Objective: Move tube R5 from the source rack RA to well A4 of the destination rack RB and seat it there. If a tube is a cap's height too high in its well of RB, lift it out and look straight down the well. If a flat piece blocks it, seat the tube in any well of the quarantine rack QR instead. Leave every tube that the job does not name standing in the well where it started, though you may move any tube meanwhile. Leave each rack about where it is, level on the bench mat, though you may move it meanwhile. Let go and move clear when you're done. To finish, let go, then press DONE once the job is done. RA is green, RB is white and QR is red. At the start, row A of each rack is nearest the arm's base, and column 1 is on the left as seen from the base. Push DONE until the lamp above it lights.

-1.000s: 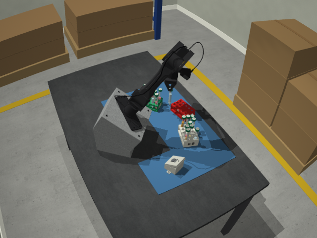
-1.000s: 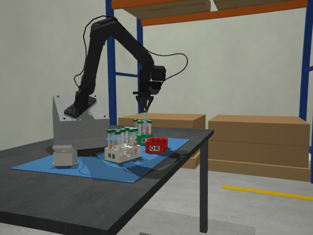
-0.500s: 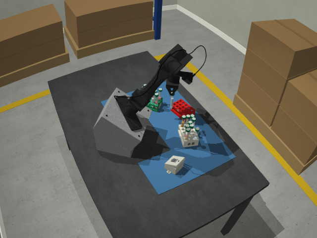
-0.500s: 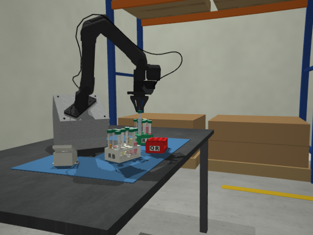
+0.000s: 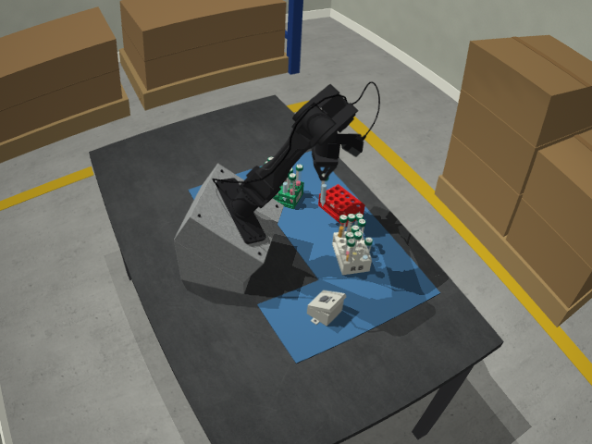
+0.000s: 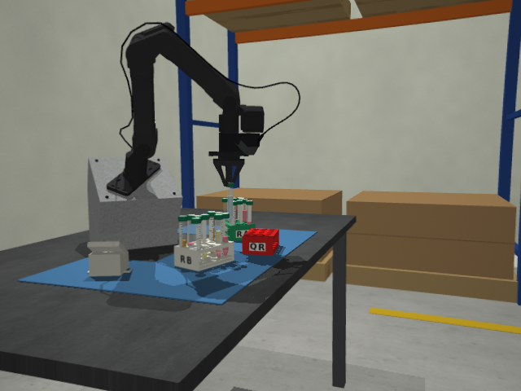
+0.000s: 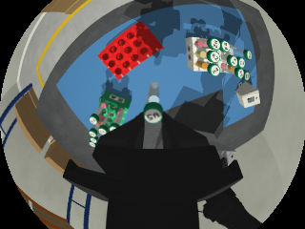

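Grey-walled room; dark table (image 5: 382, 373) (image 6: 126, 328) (image 7: 265, 81). Item: tube R5 (image 5: 323, 193) (image 6: 230, 198) (image 7: 152, 114), upright, cap uppermost, clasped in the closed gripper (image 5: 323, 178) (image 6: 229, 183) (image 7: 152, 115), aloft. Destination: white rack RB (image 5: 355, 267) (image 6: 186, 259) (image 7: 190, 54), well apart, lower, at five o'clock from the gripper as the top view showed it.

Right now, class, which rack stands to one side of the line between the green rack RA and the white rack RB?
The red rack QR stands to one side of the line between them, seen in the top and exterior views.
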